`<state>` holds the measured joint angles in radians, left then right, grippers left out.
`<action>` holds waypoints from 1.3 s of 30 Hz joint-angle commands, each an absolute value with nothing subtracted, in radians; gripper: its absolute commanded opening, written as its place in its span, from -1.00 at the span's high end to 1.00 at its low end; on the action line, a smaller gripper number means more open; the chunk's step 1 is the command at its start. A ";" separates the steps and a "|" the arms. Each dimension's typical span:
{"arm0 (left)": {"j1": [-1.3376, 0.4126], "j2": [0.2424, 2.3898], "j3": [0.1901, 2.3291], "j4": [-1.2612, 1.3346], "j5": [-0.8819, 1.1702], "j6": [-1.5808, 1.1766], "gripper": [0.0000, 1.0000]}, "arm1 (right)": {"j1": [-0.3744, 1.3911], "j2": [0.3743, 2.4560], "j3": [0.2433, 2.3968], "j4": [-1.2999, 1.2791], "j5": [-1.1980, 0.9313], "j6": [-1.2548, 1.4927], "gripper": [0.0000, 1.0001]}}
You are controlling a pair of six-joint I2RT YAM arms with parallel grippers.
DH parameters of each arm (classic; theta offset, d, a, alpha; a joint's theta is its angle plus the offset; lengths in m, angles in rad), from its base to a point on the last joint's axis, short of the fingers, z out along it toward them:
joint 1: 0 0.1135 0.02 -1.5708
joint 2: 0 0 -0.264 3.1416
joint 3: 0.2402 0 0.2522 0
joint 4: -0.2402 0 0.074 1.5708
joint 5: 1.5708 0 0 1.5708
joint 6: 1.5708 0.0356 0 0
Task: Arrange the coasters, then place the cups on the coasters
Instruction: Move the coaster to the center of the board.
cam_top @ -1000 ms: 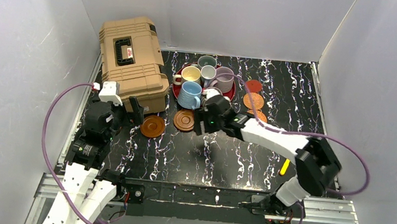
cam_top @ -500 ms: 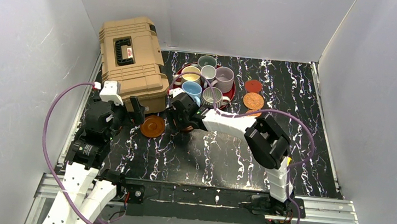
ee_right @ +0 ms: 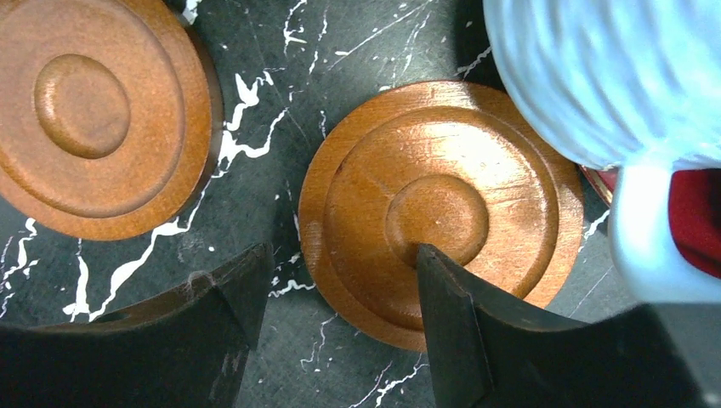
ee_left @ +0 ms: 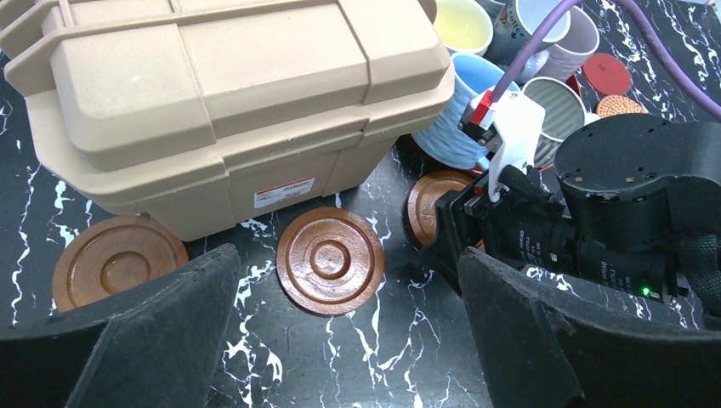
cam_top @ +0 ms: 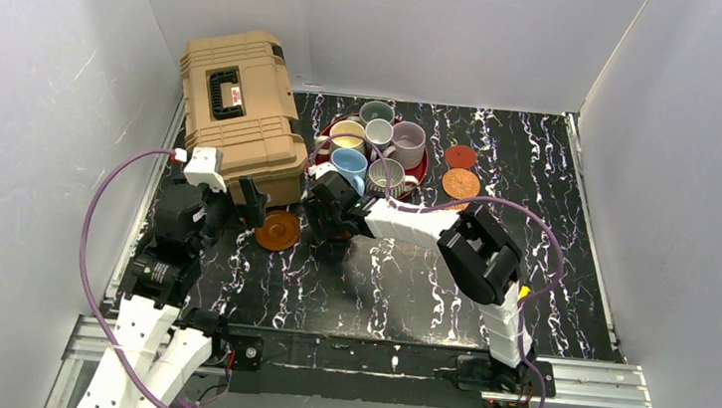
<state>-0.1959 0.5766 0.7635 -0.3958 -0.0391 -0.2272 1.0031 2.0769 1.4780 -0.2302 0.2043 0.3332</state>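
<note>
Three dark wood coasters lie by the tan case: one [ee_left: 330, 259] in the middle, one [ee_left: 115, 259] to its left, and one [ee_right: 442, 212] by the tray. My right gripper [ee_right: 340, 255] is open, low over that last coaster's left edge, with one finger over its centre and the other over the table. In the top view the right gripper [cam_top: 333, 219] hides this coaster. My left gripper [ee_left: 340, 340] is open and empty, short of the middle coaster [cam_top: 278, 229]. The cups stand on the red tray [cam_top: 418, 170], among them the light blue cup [cam_top: 349, 164] and the ribbed grey cup [cam_top: 386, 176].
A tan hard case [cam_top: 241, 112] stands at the back left, close to the left gripper [cam_top: 252, 204]. An orange woven coaster [cam_top: 461, 183] and a pinkish-red coaster [cam_top: 460, 157] lie right of the tray. The right arm's forearm [cam_top: 415, 224] stretches across in front of the tray.
The right arm has swung left from the tray's front to over the wood coaster by the tray, and its jaws have narrowed somewhat. The left arm has not moved.
</note>
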 commanded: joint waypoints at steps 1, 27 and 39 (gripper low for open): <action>-0.199 0.586 0.762 -0.380 -0.011 -0.213 -0.99 | 0.995 2.100 1.505 -0.241 0.219 0.315 -0.40; -0.199 0.610 0.770 -0.394 -0.003 -0.210 -0.99 | 0.994 1.628 0.926 -0.431 0.367 0.600 -0.34; -0.199 0.615 0.772 -0.403 -0.027 -0.216 -0.99 | 0.942 1.351 0.864 -0.605 0.547 0.677 -0.67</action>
<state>-0.1959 0.6147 0.7635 -0.3969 -0.0147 -0.2203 0.9466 1.4017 0.8562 -0.5358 0.4782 0.6476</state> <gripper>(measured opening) 0.993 0.791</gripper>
